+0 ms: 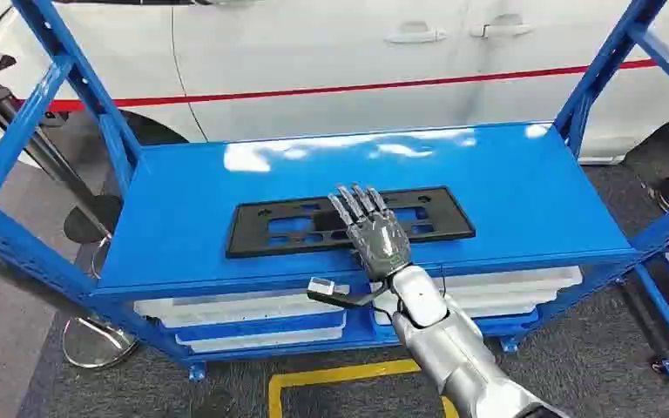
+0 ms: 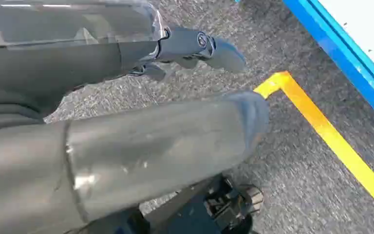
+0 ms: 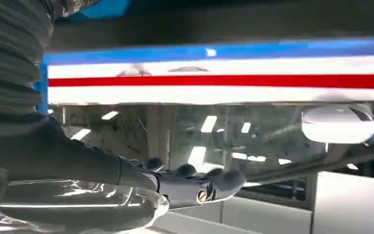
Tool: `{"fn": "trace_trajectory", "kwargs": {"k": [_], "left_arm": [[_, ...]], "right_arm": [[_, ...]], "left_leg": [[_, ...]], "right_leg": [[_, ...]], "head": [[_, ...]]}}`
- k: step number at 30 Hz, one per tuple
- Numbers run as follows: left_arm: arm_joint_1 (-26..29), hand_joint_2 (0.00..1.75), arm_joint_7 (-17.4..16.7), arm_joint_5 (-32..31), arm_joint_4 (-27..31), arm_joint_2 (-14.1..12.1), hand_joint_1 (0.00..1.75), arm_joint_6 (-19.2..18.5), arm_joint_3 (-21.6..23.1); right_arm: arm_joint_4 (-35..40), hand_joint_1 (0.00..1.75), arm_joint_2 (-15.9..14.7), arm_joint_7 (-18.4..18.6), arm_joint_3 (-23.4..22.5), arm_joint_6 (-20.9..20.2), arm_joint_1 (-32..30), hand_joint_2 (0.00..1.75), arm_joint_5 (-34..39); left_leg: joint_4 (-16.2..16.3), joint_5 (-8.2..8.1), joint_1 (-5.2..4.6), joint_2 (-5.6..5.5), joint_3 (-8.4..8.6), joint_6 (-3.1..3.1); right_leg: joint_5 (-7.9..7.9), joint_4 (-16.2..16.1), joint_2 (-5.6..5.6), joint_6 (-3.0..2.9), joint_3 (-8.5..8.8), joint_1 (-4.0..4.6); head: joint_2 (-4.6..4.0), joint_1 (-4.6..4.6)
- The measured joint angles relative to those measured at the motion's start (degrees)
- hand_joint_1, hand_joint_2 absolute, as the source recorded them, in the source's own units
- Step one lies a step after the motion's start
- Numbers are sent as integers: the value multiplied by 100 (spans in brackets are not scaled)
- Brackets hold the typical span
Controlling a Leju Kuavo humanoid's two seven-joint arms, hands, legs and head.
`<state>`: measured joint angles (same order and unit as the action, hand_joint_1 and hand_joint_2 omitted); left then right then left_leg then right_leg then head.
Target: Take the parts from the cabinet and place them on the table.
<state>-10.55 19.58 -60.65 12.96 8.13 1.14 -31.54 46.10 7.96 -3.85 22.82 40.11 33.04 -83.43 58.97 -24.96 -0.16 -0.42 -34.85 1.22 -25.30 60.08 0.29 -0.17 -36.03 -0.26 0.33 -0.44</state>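
We take the blue shelf [image 1: 523,187] as our landmark; the black flat part [image 1: 296,222] lies on its top board, toward the front edge and about in the middle of the board's width; its long axis runs along that front edge, ending well short of both side posts, so it lies crosswise to our reach. Our right hand [image 1: 373,228] is over the front edge of the shelf, above the part a little right of its middle, with the palm facing down and the fingers stretched forward and slightly apart, holding nothing; whether the fingertips touch the part or only hang above it, we cannot tell from the head view. In the right wrist view the fingers [image 3: 209,183] look extended and free of any thing. Our left hand [image 2: 199,46] hangs low beside the body, above the grey floor in front of the shelf, near the yellow floor line [image 2: 331,136], with its fingers loosely out and empty; so the right hand is clearly the nearer one. We judge that the coming grasp must take the part across its short side, at the front long edge, since its length goes sideways to the hand.
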Motion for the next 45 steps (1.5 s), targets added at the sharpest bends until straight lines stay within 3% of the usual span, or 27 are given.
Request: {"fn": "trace_trajectory", "kwargs": {"k": [2, 3, 6, 7, 9, 11, 12, 14, 16, 18, 21, 22, 23, 24, 26, 27, 29, 30, 32, 33, 34, 36, 38, 40, 42, 44, 45], "left_arm": [[-2, 0, 2, 0, 0, -2, 0, 0, 2], [-4, 0, 11, 0, 0, -2, 0, 0, 2], [-8, 0, 88, -15, 0, 0, 0, -28, 2], [0, 0, 101, -18, 0, 0, 0, -37, 2], [5, 0, 116, -17, 0, -2, 0, -39, 2], [-7, 0, 124, -17, 0, -2, 0, -39, 2], [-13, 0, 131, -17, 0, -4, 0, -39, 4], [-38, 0, 138, -20, 0, -4, 0, -39, 4], [-16, 0, 146, -13, 0, -4, 0, -37, 4], [-25, 0, 138, 22, 0, -4, 0, -15, 4], [-56, 0, 140, 79, 0, -4, 0, 11, 2], [-53, 0, 140, 90, 0, -4, 0, 26, 2], [-50, 0, 140, 90, 0, -7, 0, 46, 0], [-50, 0, 140, 94, 0, -7, 0, 59, 0], [-57, 0, 140, 109, 0, -4, 0, 72, 0], [-55, 0, 140, 111, 0, -4, 0, 74, 0], [-74, 0, 140, 114, 0, -6, 0, 83, 0], [-77, 0, 138, 122, 0, -7, 0, 87, 0], [-80, 0, 138, 133, 0, -7, 0, 112, 0], [-83, 0, 138, 133, 0, -11, 0, 118, 0], [-95, 0, 138, 142, 0, -13, 0, 131, 0], [-104, 0, 138, 149, 0, -13, 0, 142, 0], [-81, 0, 138, 160, 0, -18, 0, 160, 0], [-70, 0, 146, 164, 0, -37, 0, 192, 0], [-75, 0, 155, 164, 0, -63, 0, 225, 0], [-78, 0, 170, 170, 0, -81, 0, 188, -2], [-63, 0, 177, 188, 0, -90, 0, 137, -2]], "right_arm": [[-9, 0, 11, 0, 15, 0, 2, 175, -6], [-17, 0, 18, 0, 28, 0, 13, 175, -13], [-109, 0, 52, 0, 98, 0, 26, 175, -33], [-144, 0, 52, 0, 120, -2, 16, 175, -44], [-194, 0, 68, 2, 144, 0, 3, 175, -68], [-218, 0, 83, 2, 151, 0, 7, 175, -77], [-225, 0, 90, 2, 157, 0, 11, 175, -79], [-245, 0, 92, 2, 168, 0, 28, 175, -85], [-266, 0, 105, 2, 179, 0, 19, 175, -72], [-278, 0, 116, 20, 184, 0, 33, 175, -59], [-301, 0, 112, 41, 197, 0, 52, 175, -13], [-323, 0, 109, 44, 199, 0, 41, 175, -7], [-341, 0, 107, 44, 214, 0, 31, 175, 4], [-356, 0, 107, 44, 234, 0, 31, 175, 13], [-361, 0, 107, 42, 236, 0, 41, 175, 31], [-361, 0, 107, 42, 236, 0, 47, 175, 35], [-369, 0, 107, 42, 238, 0, 68, 175, 48], [-371, 0, 107, 44, 240, 0, 60, 175, 48], [-371, 0, 114, 55, 245, 2, 70, 175, 52], [-371, 175, 118, 55, 256, 2, 80, 175, 61], [-371, 175, 120, 55, 271, 2, 100, 175, 79], [-378, 175, 127, 55, 284, 0, 111, 175, 102], [-398, 175, 127, 46, 302, 0, 97, 175, 131], [-402, 175, 127, 33, 321, 0, 83, 175, 160], [-391, 175, 129, 31, 323, 0, 80, 175, 210], [-356, 175, 129, 13, 323, 0, 76, 175, 269], [-330, 175, 129, -2, 323, 0, 63, 175, 302]], "left_leg": [[66, -61, 22, 8, -15, -67], [235, -184, 28, 9, -68, -96], [1505, -786, 57, 9, -674, -164], [1769, -826, 63, 9, -817, -174], [1477, -528, 76, 9, -719, -173], [410, 20, 77, 11, -194, -136], [48, 23, 74, 10, -34, -107], [-24, -70, 13, 7, -6, -26], [-100, -55, 11, 0, 42, 92], [-142, 10, 33, 9, 184, 142], [-134, -6, 15, 9, 187, 182], [-126, -17, 11, 9, 186, 186], [-118, -34, 11, 7, 192, 185], [-104, -57, 12, 6, 204, 176], [-62, -133, 16, 1, 269, 147], [-56, -162, 17, 3, 281, 133], [-55, -166, 13, 2, 232, 69], [-52, -185, 16, 5, 243, 35], [-14, -174, 8, 3, 280, -27], [88, -260, 28, 12, 254, -49], [328, -407, 30, 10, 153, -70], [1131, -786, 59, 10, -271, -136], [1635, -934, 73, 11, -585, -159], [1213, -586, 85, 11, -456, -147], [192, 6, 87, 14, -8, -130], [-66, -181, 34, 13, 34, -76], [-55, -56, 27, 9, 55, -41]], "right_leg": [[38, -68, -5, -75, 47, -41], [32, -73, -5, -94, 59, -43], [18, -71, -15, -139, 59, -30], [15, -69, -16, -140, 60, -27], [9, -64, -10, -137, 71, -27], [-12, -62, -1, -109, 111, -29], [-23, -61, -2, -91, 117, -24], [-70, -101, 1, 9, 103, -14], [57, 8, -1, 90, 142, -11], [-118, 119, -7, 116, 143, -44], [-720, 1203, -8, 178, -444, -49], [-803, 1494, -9, 187, -631, -49], [-744, 1548, -11, 196, -710, -50], [-564, 1357, -11, 190, -662, -50], [101, 311, -14, 118, -211, -49], [210, -17, -18, 101, -103, -43], [53, -47, -18, 25, -114, 23], [177, -55, -10, -14, -120, 18], [166, -87, 2, -91, -60, -2], [167, -130, -11, -110, -4, -15], [158, -137, -14, -136, 14, -18], [144, -134, -18, -156, 14, -7], [137, -130, -18, -165, 9, -1], [133, -126, -9, -163, 20, -3], [121, -115, -5, -144, 36, -7], [143, -108, -5, -87, -3, 7], [134, -108, -4, -49, -19, 7]], "head": [[0, 0], [0, 0], [0, 2], [0, 0], [0, 0], [0, 0], [0, 2], [0, 2], [0, 4], [0, 4], [0, 2], [0, 4], [0, 2], [0, 4], [0, 4], [0, 4], [0, 2], [0, 2], [0, 4], [0, 0], [0, 0], [0, 2], [0, 0], [0, 0], [0, 2], [0, 2], [0, 2]]}}
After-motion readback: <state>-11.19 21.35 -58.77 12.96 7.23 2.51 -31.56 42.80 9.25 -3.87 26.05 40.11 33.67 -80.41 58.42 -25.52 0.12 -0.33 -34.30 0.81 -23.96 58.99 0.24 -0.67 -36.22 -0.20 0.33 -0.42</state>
